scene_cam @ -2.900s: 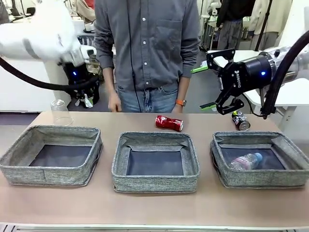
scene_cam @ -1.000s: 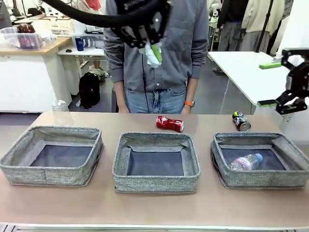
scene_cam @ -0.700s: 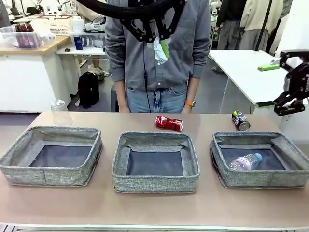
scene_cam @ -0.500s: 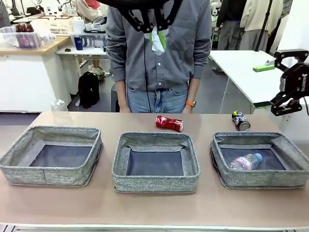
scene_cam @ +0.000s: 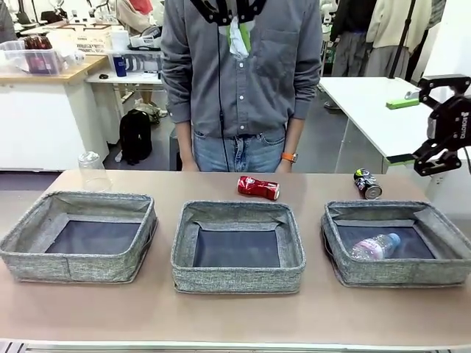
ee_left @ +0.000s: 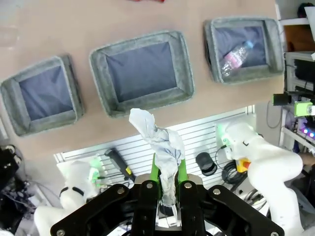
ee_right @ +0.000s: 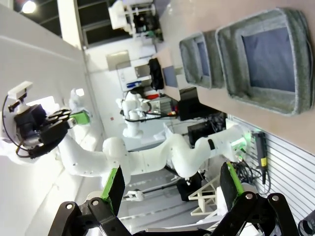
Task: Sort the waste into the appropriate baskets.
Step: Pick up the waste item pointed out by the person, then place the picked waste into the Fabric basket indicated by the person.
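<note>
High above the middle basket [scene_cam: 237, 282], my left gripper [scene_cam: 237, 31] is shut on the crumpled white paper [scene_cam: 237, 43]. In the left wrist view the paper [ee_left: 160, 140] sticks up from the gripper [ee_left: 166, 167], with the baskets [ee_left: 142, 102] far below. My right gripper [scene_cam: 403, 131] hangs open and holds nothing at the right edge, above and right of the dark can [scene_cam: 366, 184]; its open fingers [ee_right: 114, 189] frame empty air. A red crushed can [scene_cam: 258, 187] lies behind the middle basket. The bottle [scene_cam: 375, 246] lies in the right basket [scene_cam: 397, 276]. A clear cup [scene_cam: 91, 170] stands behind the left basket [scene_cam: 73, 271].
A person in a grey shirt [scene_cam: 235, 81] stands at the far side of the table, arms down, directly behind my left gripper. A white side table [scene_cam: 368, 110] lies beyond the right gripper. The left and middle baskets have nothing inside.
My left arm swung from the left to the centre and has risen with the paper. My right gripper drew back from near the dark can to the right edge.
</note>
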`<state>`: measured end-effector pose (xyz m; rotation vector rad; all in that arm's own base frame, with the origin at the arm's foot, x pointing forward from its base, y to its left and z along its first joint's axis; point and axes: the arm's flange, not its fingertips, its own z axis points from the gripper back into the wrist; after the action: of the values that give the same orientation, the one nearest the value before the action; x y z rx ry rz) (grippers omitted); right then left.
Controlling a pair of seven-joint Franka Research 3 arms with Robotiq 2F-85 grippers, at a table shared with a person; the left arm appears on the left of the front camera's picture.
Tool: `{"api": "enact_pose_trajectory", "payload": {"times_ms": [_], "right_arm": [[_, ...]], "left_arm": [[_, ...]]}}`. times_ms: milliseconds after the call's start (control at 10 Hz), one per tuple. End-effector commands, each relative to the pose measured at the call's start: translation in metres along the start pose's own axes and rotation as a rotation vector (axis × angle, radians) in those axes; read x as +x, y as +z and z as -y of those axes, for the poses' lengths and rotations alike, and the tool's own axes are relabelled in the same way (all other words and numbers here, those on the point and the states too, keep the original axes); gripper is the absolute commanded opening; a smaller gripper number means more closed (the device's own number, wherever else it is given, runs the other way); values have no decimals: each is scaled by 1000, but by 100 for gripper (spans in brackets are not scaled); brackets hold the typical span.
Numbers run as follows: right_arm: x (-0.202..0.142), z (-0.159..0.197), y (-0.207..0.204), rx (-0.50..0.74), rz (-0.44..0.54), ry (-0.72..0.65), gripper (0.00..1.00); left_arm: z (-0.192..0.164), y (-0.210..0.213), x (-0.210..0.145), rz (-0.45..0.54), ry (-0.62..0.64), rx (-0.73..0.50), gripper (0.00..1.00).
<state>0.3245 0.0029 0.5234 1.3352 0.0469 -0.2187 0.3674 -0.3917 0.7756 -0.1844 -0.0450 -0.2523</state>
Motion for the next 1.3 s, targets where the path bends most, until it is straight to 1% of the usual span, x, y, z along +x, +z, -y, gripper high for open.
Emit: {"api": "enact_pose_trajectory", "payload": {"times_ms": [0,1200], "right_arm": [[-1,-7,2,10,6,-21,100],[-1,-7,2,10,6,-21,100]], "left_arm": [[-1,-1,-7,-2,6,-9,10],[-1,-1,-7,-2,6,-9,10]]}}
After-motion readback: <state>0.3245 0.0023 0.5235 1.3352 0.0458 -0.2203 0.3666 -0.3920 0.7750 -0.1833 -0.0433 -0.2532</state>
